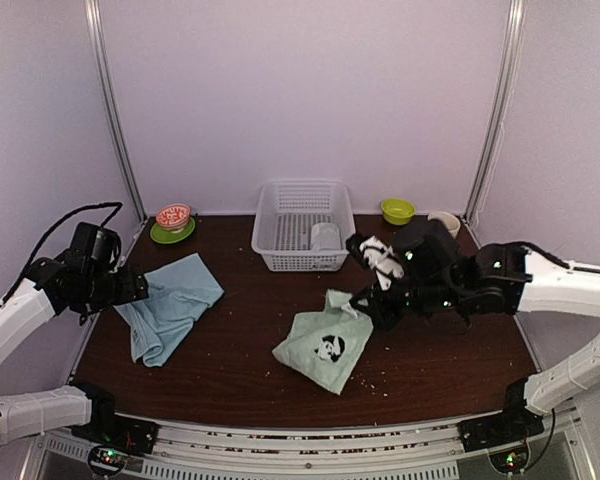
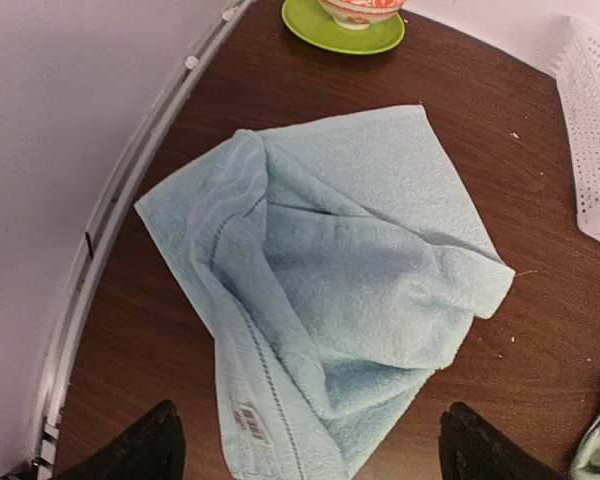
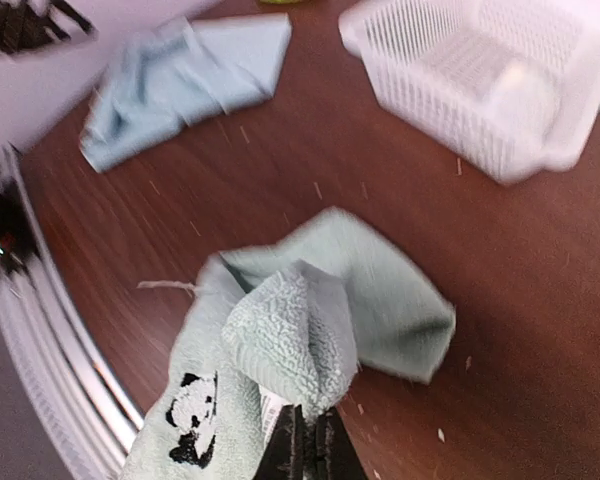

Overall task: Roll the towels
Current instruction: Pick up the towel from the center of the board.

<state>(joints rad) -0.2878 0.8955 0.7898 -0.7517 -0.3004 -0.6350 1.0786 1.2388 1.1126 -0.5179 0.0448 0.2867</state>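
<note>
The large light blue towel (image 1: 170, 305) (image 2: 360, 260) lies crumpled and partly folded at the left of the table. My left gripper (image 1: 130, 285) (image 2: 315, 450) hovers open over its near edge, a finger on each side, touching nothing. The pale green towel (image 1: 310, 352) (image 3: 380, 290) with the panda patch (image 1: 328, 348) (image 3: 192, 420) lies at the centre. My right gripper (image 1: 365, 300) (image 3: 308, 450) is shut on a corner of it, lifted off the table. A small whitish thing (image 1: 325, 237) lies in the basket; I cannot tell what it is.
The white lattice basket (image 1: 270, 215) (image 3: 430, 100) stands at the back centre. A green plate (image 1: 160, 236) (image 2: 345, 30) with a red-patterned bowl (image 1: 173, 215) sits back left. A green bowl (image 1: 397, 210) and a white cup (image 1: 445, 222) stand back right.
</note>
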